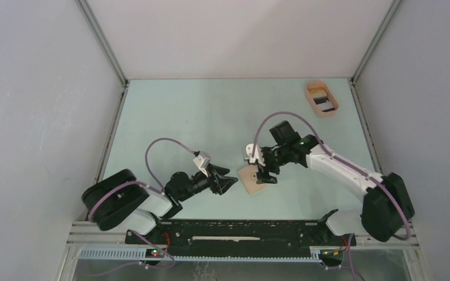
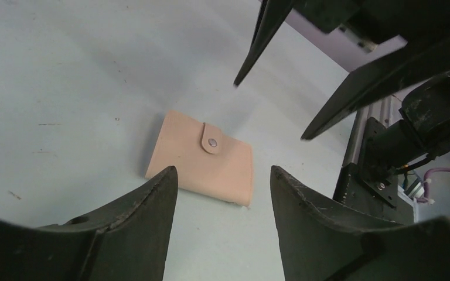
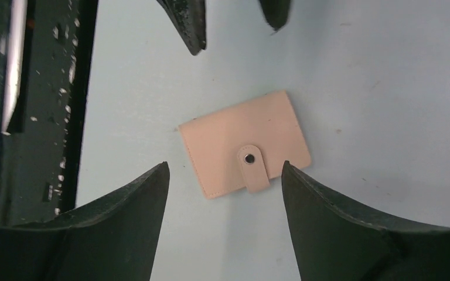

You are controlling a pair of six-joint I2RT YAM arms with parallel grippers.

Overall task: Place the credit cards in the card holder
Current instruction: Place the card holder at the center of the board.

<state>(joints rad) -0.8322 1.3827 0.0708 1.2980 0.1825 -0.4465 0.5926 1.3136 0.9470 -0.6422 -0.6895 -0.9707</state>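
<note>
The tan card holder [image 1: 251, 178] lies flat and snapped shut on the table between the two arms. It shows in the left wrist view [image 2: 199, 159] and the right wrist view [image 3: 243, 143], tab and snap facing up. My left gripper [image 1: 229, 182] is open and empty just left of it. My right gripper [image 1: 266, 176] is open and empty, hovering over its right edge. Credit cards [image 1: 323, 103] lie in the peach tray [image 1: 312, 99] at the far right; one shows dark stripes.
The peach oval tray stands near the table's back right corner. A metal rail [image 1: 240, 231] with the arm bases runs along the near edge. White walls close in the left, right and back sides.
</note>
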